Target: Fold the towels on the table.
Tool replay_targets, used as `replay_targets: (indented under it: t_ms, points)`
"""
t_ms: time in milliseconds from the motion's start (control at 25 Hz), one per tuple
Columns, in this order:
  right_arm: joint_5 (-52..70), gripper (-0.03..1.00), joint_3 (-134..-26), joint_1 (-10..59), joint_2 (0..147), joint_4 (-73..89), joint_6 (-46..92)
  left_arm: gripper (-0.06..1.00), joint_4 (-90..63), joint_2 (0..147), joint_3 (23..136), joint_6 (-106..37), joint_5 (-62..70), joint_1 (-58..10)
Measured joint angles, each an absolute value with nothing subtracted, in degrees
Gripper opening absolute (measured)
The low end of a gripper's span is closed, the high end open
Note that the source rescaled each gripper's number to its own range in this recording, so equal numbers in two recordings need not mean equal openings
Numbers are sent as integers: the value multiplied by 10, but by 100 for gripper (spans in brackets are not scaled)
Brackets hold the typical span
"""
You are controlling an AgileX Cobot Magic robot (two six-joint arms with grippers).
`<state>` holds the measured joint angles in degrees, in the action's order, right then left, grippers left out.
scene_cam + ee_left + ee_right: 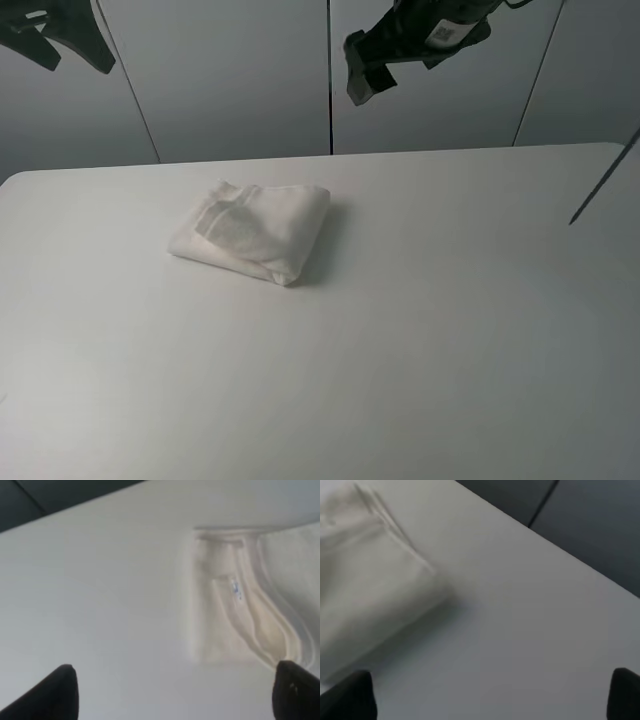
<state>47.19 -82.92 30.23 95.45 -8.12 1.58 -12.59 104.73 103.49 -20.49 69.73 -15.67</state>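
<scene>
The white terry towel (252, 229) lies folded into a small thick bundle on the white table (420, 330), left of the middle and toward the back. The left wrist view shows its layered edges and small dark-printed label (235, 589). The right wrist view shows one folded side of the towel (367, 580). My left gripper (55, 40) hangs high at the back left, open and empty, well above the table. My right gripper (368, 72) hangs high behind the towel, open and empty. Both pairs of fingertips (55, 692) (625, 692) stand wide apart.
Grey wall panels (230, 75) stand behind the table's back edge. A thin dark rod (603, 180) slants in at the right edge. The table's rounded back corners show at left and right.
</scene>
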Motion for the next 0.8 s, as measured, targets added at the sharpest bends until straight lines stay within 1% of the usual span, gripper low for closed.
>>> replay_targets:
  t_ms: [80,160,400,560,800]
  points:
    - [512,100,-826,302,934,-114,0,100,-125,1013,986,-201,687,-141]
    - [524,100,-803,302,908,-132,-19,100,-123,973,929,-196,665,-123]
    - [524,100,-653,302,781,-158,-87,100,-104,809,747,-172,609,-74]
    - [547,100,-569,302,660,-170,-111,100,-71,685,647,-134,594,-69]
    - [646,100,-520,302,475,-171,-122,100,20,510,542,-45,629,-69]
